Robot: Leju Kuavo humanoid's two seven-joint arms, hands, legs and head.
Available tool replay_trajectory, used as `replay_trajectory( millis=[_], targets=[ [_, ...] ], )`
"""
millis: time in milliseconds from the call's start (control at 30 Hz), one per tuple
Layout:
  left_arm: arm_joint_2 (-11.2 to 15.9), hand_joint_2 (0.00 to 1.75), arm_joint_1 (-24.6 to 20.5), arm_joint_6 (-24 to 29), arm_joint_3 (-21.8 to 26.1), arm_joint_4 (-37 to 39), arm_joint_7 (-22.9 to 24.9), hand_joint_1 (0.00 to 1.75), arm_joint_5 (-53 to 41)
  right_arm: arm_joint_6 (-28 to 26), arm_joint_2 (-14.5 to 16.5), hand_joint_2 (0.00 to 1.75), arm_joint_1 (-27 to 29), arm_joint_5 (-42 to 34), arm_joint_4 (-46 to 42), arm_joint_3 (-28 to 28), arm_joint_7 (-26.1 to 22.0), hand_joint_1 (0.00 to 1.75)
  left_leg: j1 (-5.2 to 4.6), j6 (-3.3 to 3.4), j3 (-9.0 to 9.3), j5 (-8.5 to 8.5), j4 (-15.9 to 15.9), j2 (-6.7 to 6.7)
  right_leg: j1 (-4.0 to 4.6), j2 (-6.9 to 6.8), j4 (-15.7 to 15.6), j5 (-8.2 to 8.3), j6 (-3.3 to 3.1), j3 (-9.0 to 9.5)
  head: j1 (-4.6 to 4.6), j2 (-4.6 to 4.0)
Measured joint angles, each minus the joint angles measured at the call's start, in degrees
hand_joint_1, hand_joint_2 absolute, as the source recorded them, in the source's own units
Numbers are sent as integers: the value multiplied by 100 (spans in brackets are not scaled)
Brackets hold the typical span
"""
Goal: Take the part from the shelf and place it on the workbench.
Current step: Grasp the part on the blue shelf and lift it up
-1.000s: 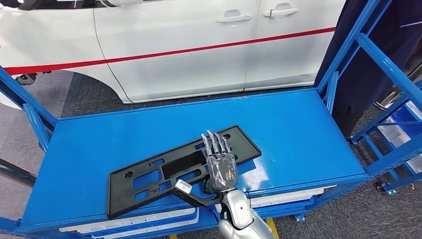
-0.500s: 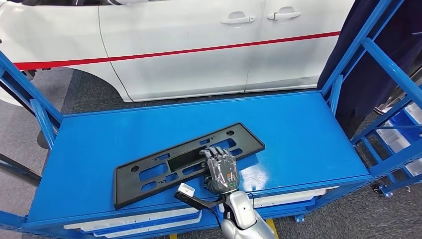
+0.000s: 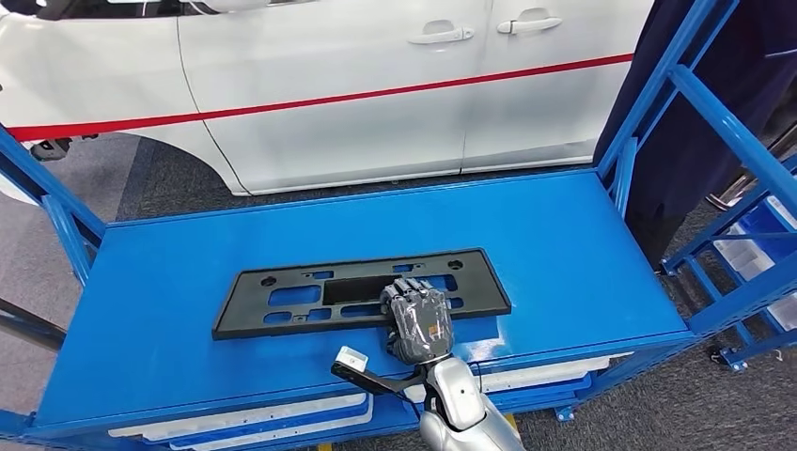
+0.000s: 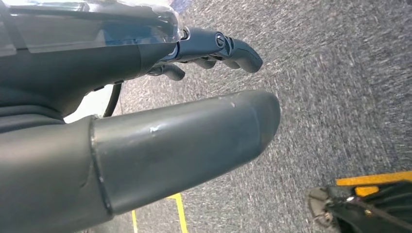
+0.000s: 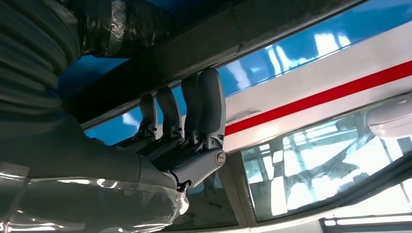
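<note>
A long flat black part (image 3: 310, 296) with several cut-outs lies on the blue shelf top (image 3: 564, 244), roughly parallel to the front edge. My right hand (image 3: 418, 324) reaches in from the front edge and grips the part's near edge right of its middle, fingers curled over it. In the right wrist view the fingers (image 5: 199, 111) hook around the black edge of the part (image 5: 194, 48). My left hand (image 4: 145, 145) hangs over grey carpet and holds nothing, its thumb straight and its fingers (image 4: 228, 46) slightly bent.
A white car with a red stripe (image 3: 357, 85) stands just behind the shelf. Blue frame posts rise at the right (image 3: 714, 103) and left (image 3: 47, 197). White trays (image 3: 244, 418) sit under the shelf top. Dark blue cloth (image 3: 677, 141) hangs at the right.
My right hand's fingers, stretched flat over the part a second ago, have curled onto its near edge. The part has swung from a slant to lie parallel with the shelf front.
</note>
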Motion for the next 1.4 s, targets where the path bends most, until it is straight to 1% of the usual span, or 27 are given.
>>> replay_trajectory(
  millis=[67, 200, 267, 333, 367, 400, 433, 500, 567, 633, 700, 733, 767, 833, 867, 900, 933, 967, 1033, 1067, 1133, 1167, 1233, 1267, 1300, 1367, 1400],
  targets=[
    [-2, 0, -5, -1, 1, 0, 0, 0, -13, -1, 0, 175, 5, 10, 4, -27, 5, 122, -20, 44, 254, 152, -537, -2, 22, 7, 16, -12, 46, 0, 2, 0],
    [-26, 0, -7, -3, 2, 0, 4, 0, -65, -1, -2, 175, 16, 36, 39, -72, 14, 116, -23, 168, 304, 178, -676, 11, 25, 20, 43, -42, 168, -14, 3, 0],
    [-43, 0, -13, -3, 5, 0, 2, 0, -91, -1, -7, 175, 23, 42, 97, -78, 61, 115, -4, 250, 305, 217, -721, 27, 11, 21, 435, -307, 222, -188, 3, 0],
    [-44, 0, -14, -3, 9, 0, 0, 0, -109, 0, -23, 175, 39, 42, 170, -76, 113, 115, -14, 284, 283, 226, -720, 30, -3, 19, 1194, -684, 260, -547, 2, 0],
    [-44, 0, -12, -4, 11, 0, 0, 0, -113, 0, -33, 175, 52, 42, 203, -76, 125, 115, -18, 286, 275, 226, -716, 31, -8, 19, 1496, -779, 272, -693, 3, 0],
    [-44, 0, -10, -6, 13, 0, 0, 0, -113, 0, -41, 175, 63, 43, 232, -75, 127, 115, -20, 285, 273, 225, -710, 30, -10, 18, 1604, -755, 277, -750, 3, 0],
    [-47, 0, -9, -8, 14, 0, 0, 0, -113, 0, -45, 175, 68, 43, 253, -74, 126, 115, -20, 282, 276, 222, -702, 27, -10, 17, 1477, -617, 272, -691, 4, 0],
    [-60, 0, -10, -9, 15, 0, 0, 0, -113, -1, -49, 175, 58, 46, 277, -73, 123, 115, -21, 264, 288, 206, -683, 19, -7, 16, 726, -215, 232, -333, 3, 0],
    [-73, 0, -16, -9, 15, 0, 0, 0, -113, -1, -50, 175, 43, 50, 287, -70, 119, 115, -39, 216, 281, 185, -656, 10, 19, 15, 130, -18, 178, -63, 1, 0],
    [-76, 0, -18, -9, 17, 0, 0, 0, -113, -1, -50, 175, 36, 54, 295, -64, 116, 115, -54, 151, 273, 185, -658, 7, 50, 19, 18, -13, 135, -29, 1, 0],
    [-75, 0, -18, -9, 21, 0, 0, 0, -113, -2, -49, 175, 26, 57, 298, -57, 115, 115, -47, 86, 267, 150, -636, 7, 22, 17, -26, 15, 69, -11, 1, 0],
    [-75, 0, -19, -9, 22, 0, 0, 0, -113, -2, -49, 175, 20, 57, 300, -53, 115, 115, -43, 57, 224, 64, -525, 7, 4, 10, -53, 32, 31, 2, 1, 0],
    [-76, 0, -19, -9, 23, 0, 0, 0, -113, -2, -48, 175, 15, 57, 304, -48, 115, 115, -36, 32, 128, -82, -302, 7, -16, 1, -77, 46, 2, 14, 0, 0],
    [-79, 0, -15, -9, 24, 0, 0, 0, -113, -1, -48, 175, 13, 57, 317, -41, 115, 123, -23, -8, -195, -452, 420, 9, -13, -13, -80, 49, -20, 10, -1, 0],
    [-79, 0, -11, -9, 25, 0, 0, 0, -113, -1, -48, 175, 14, 57, 325, -39, 115, 129, -17, -26, -346, -568, 750, 9, -10, -17, -75, 48, -21, 7, -1, 0],
    [-78, 0, -4, -9, 27, 0, 0, 0, -113, -1, -48, 175, 14, 57, 332, -38, 116, 140, -11, -38, -419, -579, 913, 10, -8, -17, -68, 46, -21, 5, -2, 0],
    [-77, 0, 2, -9, 30, 0, 0, 0, -113, 0, -48, 175, 12, 57, 337, -38, 117, 147, -5, -45, -387, -476, 850, 10, -10, -13, -57, 42, -17, 7, -2, 0],
    [-75, 0, 4, -9, 32, 0, 0, 0, -113, -1, -48, 175, 8, 57, 340, -38, 118, 155, 2, -46, -250, -288, 572, 11, -15, -7, -44, 35, -8, 10, -2, 0],
    [-72, 0, 2, -10, 35, 0, 0, 0, -118, -1, -49, 175, -15, 53, 345, -39, 116, 163, 6, -33, 121, 37, -213, 11, -11, 9, 0, 8, 35, 6, -2, 0],
    [-71, 0, -4, -10, 36, 0, 0, 0, -125, -1, -49, 175, -30, 43, 350, -41, 105, 166, 1, -10, 245, 110, -473, 8, -1, 20, 18, -2, 64, -2, -1, 0],
    [-72, 0, -11, -13, 38, 0, 0, 0, -142, -1, -50, 175, -49, 6, 362, -43, 50, 166, -20, 51, 307, 109, -613, 2, 20, 38, 21, 5, 125, -13, 1, 0],
    [-75, 0, -12, -13, 39, 0, 0, 0, -152, -1, -50, 175, -50, -20, 367, -42, 11, 154, -18, 92, 309, 126, -621, 2, 20, 45, 8, 17, 156, -11, 2, 0],
    [-86, 0, -13, -14, 43, 0, -3, 0, -170, -2, -49, 175, -47, -62, 372, -39, -57, 71, -4, 176, 315, 168, -663, 16, 7, 43, 99, -62, 215, -42, 2, 0],
    [-91, 0, -16, -14, 44, 0, -7, 0, -175, -2, -49, 175, -44, -74, 379, -39, -70, 31, 6, 217, 312, 191, -685, 23, 1, 39, 291, -196, 238, -127, 3, 0],
    [-94, 0, -18, -14, 46, 0, -11, 0, -182, -2, -49, 175, -39, -78, 394, -38, -73, 1, 8, 246, 303, 205, -695, 28, -8, 34, 596, -380, 256, -266, 3, 0],
    [-94, 0, -19, -20, 52, 0, -17, 0, -216, 1, -50, 175, -28, -51, 454, -35, -13, 0, -3, 272, 273, 214, -693, 29, -14, 33, 1337, -718, 280, -625, 3, 0],
    [-94, 0, -17, -32, 55, 0, -15, 0, -251, 2, -50, 175, -46, -23, 517, -24, 49, 32, -8, 273, 267, 215, -690, 28, -15, 33, 1558, -761, 284, -735, 3, 0]
  ],
)
